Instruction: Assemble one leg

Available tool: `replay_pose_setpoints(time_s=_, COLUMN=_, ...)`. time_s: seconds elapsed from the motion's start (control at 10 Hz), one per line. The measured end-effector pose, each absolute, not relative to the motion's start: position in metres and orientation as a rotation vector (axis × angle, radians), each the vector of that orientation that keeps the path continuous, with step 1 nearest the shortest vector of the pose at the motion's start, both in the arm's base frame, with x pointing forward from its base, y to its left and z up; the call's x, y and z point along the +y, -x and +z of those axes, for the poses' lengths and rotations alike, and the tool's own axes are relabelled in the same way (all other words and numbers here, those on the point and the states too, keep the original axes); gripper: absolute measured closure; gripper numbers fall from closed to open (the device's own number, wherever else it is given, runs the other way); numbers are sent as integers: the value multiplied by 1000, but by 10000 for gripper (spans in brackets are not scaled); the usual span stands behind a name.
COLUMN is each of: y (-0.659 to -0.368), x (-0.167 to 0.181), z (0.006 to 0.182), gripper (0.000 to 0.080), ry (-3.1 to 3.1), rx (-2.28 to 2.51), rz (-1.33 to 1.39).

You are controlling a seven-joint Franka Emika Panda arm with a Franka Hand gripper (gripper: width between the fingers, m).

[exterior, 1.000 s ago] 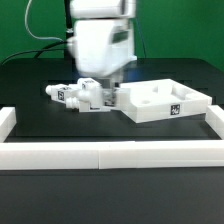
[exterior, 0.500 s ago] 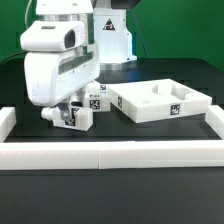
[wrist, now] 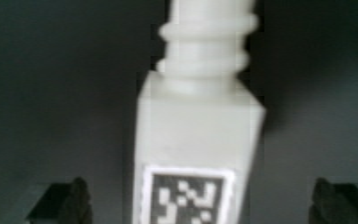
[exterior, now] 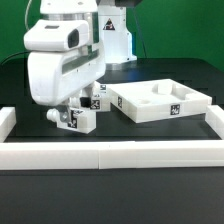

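Note:
A leg, a short chunky white post with square tags, lies on the black table at the exterior view's left. In the wrist view the same leg fills the middle, with its ridged narrow end pointing away and a tag near the camera. My gripper hangs right over it. In the wrist view my gripper is open: its dark fingers stand on either side of the leg, with a gap on each side. A second leg lies just behind. The large white square panel lies to the right.
A white rail runs along the front of the table. Raised white ends stand at the left and the right. A green backdrop stands behind.
My gripper has moved from beside the panel to the exterior view's left and now sits over the front leg. The legs lie differently from a second ago. The panel has not moved.

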State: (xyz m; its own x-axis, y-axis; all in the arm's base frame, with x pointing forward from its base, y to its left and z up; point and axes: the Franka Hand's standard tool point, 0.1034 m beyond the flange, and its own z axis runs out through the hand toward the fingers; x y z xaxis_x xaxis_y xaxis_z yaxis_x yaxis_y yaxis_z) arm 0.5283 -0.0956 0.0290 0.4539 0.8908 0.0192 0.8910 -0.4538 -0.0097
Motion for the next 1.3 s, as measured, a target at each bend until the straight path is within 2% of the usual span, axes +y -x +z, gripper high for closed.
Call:
replay_pose_setpoints(time_s=0.2, y=-519, x=-69, z=50, gripper=152, ry=2754, rx=-1467, rz=16)
replay_pose_setpoints(time_s=0.4, y=-505, x=-21, z=63, gripper=151, ry=2848, rx=-1281, rz=23)
replay_pose_setpoints(time_s=0.5, y=-503, x=-12, z=63, gripper=151, ry=2841, rx=-1295, rz=22)
replay_pose_setpoints(time_s=0.7, y=-503, x=-16, z=62, gripper=151, ry=2846, rx=-1286, rz=24)
replay_pose_setpoints(time_s=0.8, y=-502, x=-14, z=60, gripper=151, ry=2859, rx=-1252, rz=29)
replay_pose_setpoints(time_s=1.0, y=-484, x=-2, z=46, gripper=151, ry=2922, rx=-1054, rz=86)
replay_pose_setpoints(time_s=1.3, y=-468, x=2, z=14, gripper=151, ry=2958, rx=-874, rz=106)
